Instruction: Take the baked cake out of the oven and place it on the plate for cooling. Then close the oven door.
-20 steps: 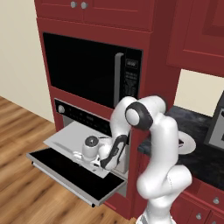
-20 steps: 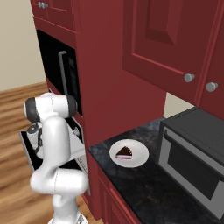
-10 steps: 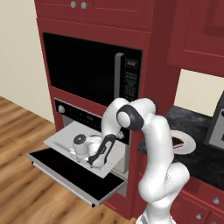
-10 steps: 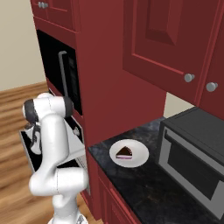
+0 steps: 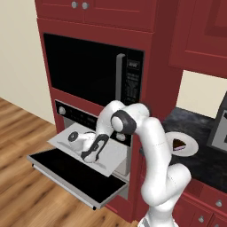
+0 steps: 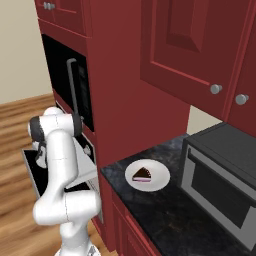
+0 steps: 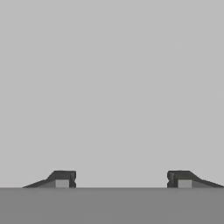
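The baked cake (image 5: pixel 178 144) (image 6: pixel 142 174), a small dark wedge, lies on the white plate (image 5: pixel 189 143) (image 6: pixel 159 177) on the dark counter to the right of the oven (image 5: pixel 73 113). The oven door (image 5: pixel 73 178) hangs down flat and open, with a pale grey tray (image 5: pixel 113 156) drawn out above it. My gripper (image 5: pixel 88 158) points down at the tray's left half, close over it. In the hand view my gripper (image 7: pixel 120 179) is open, its fingertips (image 7: pixel 63 179) wide apart with nothing between them, facing a plain grey surface.
A black microwave (image 5: pixel 88 66) with a vertical handle sits above the oven. A silver countertop appliance (image 6: pixel 220 175) stands on the counter (image 6: pixel 170 210) right of the plate. Red cabinets (image 6: pixel 190 45) hang overhead. Wooden floor (image 5: pixel 22 128) lies left of the open door.
My hand has swung left over the drawn-out tray, away from the oven's right side. The cake and plate have stayed put.
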Robot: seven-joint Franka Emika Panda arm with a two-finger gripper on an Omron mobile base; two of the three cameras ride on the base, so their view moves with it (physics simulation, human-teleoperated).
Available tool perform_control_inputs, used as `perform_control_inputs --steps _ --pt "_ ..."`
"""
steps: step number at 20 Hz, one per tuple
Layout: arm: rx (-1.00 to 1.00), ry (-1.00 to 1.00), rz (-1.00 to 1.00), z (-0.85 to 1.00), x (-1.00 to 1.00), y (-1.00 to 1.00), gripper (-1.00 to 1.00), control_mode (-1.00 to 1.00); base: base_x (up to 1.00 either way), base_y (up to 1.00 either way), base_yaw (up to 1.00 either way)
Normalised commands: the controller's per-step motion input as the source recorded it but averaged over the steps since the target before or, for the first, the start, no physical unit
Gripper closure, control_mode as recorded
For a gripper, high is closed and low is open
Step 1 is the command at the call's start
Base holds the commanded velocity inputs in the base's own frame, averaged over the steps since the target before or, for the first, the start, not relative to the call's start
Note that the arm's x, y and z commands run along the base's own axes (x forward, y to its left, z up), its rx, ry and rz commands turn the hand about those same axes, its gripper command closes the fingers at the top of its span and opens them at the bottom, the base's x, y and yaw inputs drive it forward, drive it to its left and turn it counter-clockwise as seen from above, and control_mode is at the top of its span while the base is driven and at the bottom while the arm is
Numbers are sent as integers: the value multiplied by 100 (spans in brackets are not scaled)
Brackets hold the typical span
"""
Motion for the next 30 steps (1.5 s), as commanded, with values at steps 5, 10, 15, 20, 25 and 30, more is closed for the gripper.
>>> perform_control_inputs --steps 5,10,15,20,25,30 --pt "2 -3 -22 -100 0 -50 -100 -100 0 0 0" --pt "-6 -12 -20 -100 0 -76 -100 -100 0 0 0" --pt "-24 -23 -14 -100 0 -47 -100 -100 0 0 0" --pt "-34 -57 -9 -100 -42 17 -100 -100 0 0 0" --pt "-40 -86 -5 -78 -88 96 -100 -100 0 0 0" --pt "-10 -72 -1 -47 -97 100 -100 -100 0 0 0"
